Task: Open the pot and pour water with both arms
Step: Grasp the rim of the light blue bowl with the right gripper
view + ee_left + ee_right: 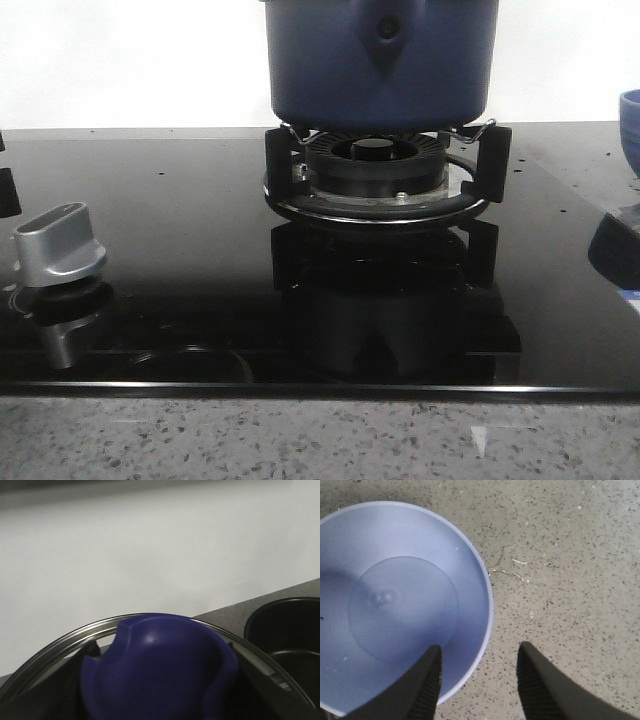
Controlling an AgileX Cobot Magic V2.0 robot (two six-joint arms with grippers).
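Pot (380,60): sitting on the burner (376,170) of the black hob (180,240). Lid knob (157,672): low in the middle of the left wrist view; left jaw state, cannot tell. Right gripper (479,680): hovering with jaws apart, straddling the rim of a light-blue bowl (395,600) on the speckled counter (570,570).

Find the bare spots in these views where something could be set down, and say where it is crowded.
Bare black glass lies between the silver knob and the burner ring, and between that ring and the light-blue bowl. The speckled counter beside the bowl is bare in the right wrist view. The burner is crowded: the pot sits on it.
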